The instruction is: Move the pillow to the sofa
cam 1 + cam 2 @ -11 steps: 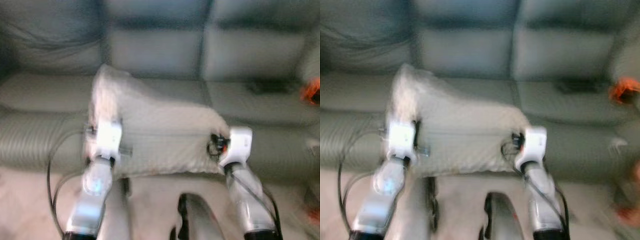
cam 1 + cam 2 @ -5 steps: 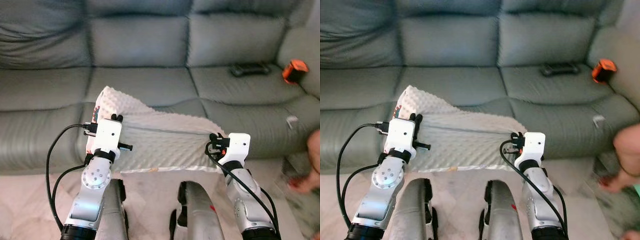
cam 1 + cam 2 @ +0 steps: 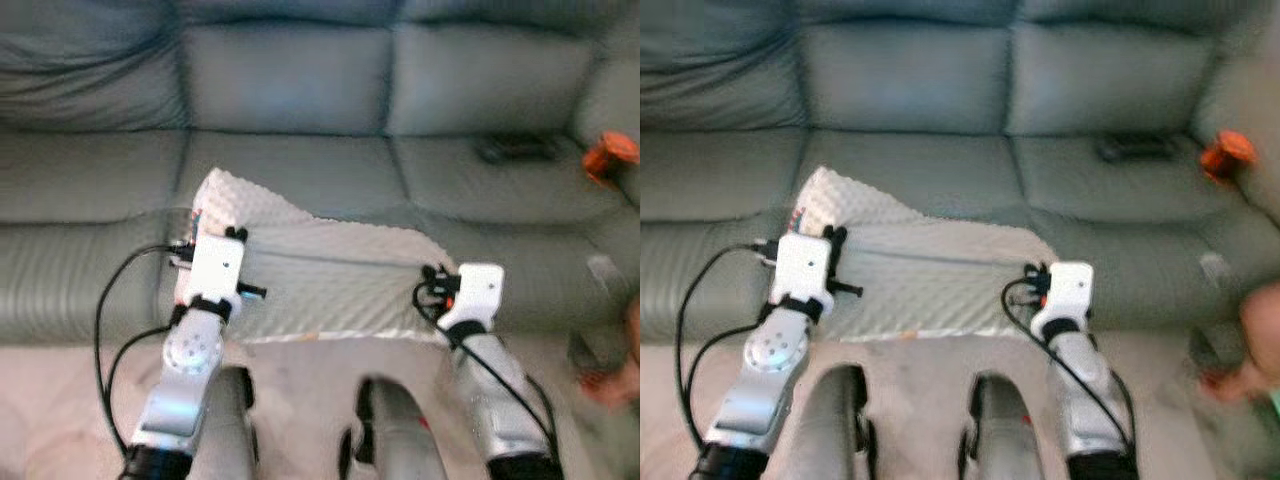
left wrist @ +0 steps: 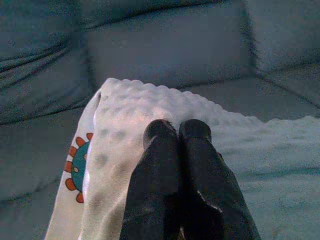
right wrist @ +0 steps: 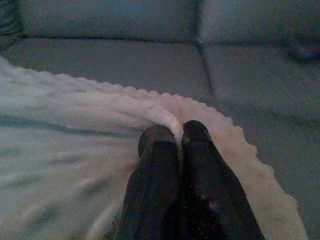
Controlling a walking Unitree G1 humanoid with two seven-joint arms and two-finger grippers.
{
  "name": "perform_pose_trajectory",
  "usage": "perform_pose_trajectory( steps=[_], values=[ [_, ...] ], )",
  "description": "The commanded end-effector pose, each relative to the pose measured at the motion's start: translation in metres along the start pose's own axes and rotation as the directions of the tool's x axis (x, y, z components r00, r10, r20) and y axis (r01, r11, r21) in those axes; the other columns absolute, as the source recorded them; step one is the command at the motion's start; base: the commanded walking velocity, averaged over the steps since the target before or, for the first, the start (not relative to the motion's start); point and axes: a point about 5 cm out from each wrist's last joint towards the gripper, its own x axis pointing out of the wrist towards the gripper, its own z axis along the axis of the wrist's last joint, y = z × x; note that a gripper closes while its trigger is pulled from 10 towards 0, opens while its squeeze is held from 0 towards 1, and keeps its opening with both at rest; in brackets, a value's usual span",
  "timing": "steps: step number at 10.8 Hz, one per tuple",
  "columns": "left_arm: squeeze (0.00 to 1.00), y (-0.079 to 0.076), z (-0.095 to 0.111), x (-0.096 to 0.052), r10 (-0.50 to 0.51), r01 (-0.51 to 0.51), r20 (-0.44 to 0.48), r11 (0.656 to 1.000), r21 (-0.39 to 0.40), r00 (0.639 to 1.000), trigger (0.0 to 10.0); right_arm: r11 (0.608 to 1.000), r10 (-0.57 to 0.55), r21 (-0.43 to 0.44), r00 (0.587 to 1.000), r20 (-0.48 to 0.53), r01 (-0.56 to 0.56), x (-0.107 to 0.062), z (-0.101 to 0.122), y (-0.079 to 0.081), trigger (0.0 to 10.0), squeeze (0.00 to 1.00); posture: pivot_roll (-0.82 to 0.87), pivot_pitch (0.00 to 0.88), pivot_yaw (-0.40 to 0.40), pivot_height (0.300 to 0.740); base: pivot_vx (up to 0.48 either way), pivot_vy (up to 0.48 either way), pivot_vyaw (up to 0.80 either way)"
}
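Grey leather sofa [image 3: 300,100] straight ahead, filling the background, with pale floor at its foot. Compared with half a second back: whole picture blurred again and shifted a little, so camera motion rather than anything moving on the cushions. Same carry otherwise. Pillow [image 3: 320,280] stretched between both arms just as before, hanging over the front edge of the seat, far corner raised on the left side, not yet laid down. Left hand [image 4: 177,130] clenched on the pillow's bumpy white cover beside a small sun print; right hand [image 5: 175,134] likewise pinched shut on a fold at the opposite end. Judged from that: approach nearly finished, release still to come, probably needing a short reach forward so the pillow lands on the seat rather than sliding off the edge.

Counted: one pillow, one sofa, two hands, one dark remote-like object [image 3: 515,150] on the right seat, one orange item [image 3: 610,158] by the armrest, and part of one person [image 3: 1258,345] at the right edge.
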Motion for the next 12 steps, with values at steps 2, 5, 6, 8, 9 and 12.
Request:
perform_pose_trajectory(
  steps=[2,5,6,8,9,12],
  values=[
    [0.00,0.012,-0.001,-0.001,0.054,-0.054,-0.005,0.998,0.008,0.999,10.0,0.998,-0.061,0.009,0.998,0.025,0.060,0.002,0.006,-0.012,10.0,0.00,-0.04,0.148,-0.050,0.626,0.354,0.000,0.65],
    [0.00,0.011,-0.003,-0.003,0.055,-0.055,-0.019,0.998,0.004,0.998,10.0,0.998,-0.065,0.016,0.998,0.024,0.064,0.003,0.006,-0.011,10.0,0.00,-0.03,0.151,-0.050,0.626,0.099,0.000,0.00],
    [0.00,0.011,-0.003,-0.003,0.051,-0.051,-0.024,0.999,0.001,0.998,10.0,0.998,-0.065,0.016,0.998,0.025,0.064,0.003,0.006,-0.009,10.0,0.00,-0.03,0.152,-0.050,0.626,0.000,0.000,0.00],
    [0.00,-0.004,-0.014,-0.001,-0.072,0.071,-0.106,0.997,-0.009,0.992,10.0,0.995,-0.099,0.020,0.995,0.006,0.098,0.001,0.006,-0.011,10.0,0.00,-0.04,0.191,-0.052,0.626,0.000,0.000,0.00],
    [0.00,-0.003,-0.016,0.004,-0.097,0.096,-0.143,0.995,-0.016,0.985,10.0,0.991,-0.131,0.031,0.991,-0.001,0.131,0.001,0.009,-0.015,10.0,0.00,-0.04,0.223,-0.046,0.626,0.000,0.000,0.00],
    [0.00,0.000,-0.007,0.040,-0.164,0.165,-0.185,0.986,-0.012,0.969,10.0,0.974,-0.219,0.061,0.976,0.014,0.218,0.023,0.043,-0.037,10.0,0.00,-0.05,0.369,0.007,0.626,0.000,0.000,0.00]
  ],
)
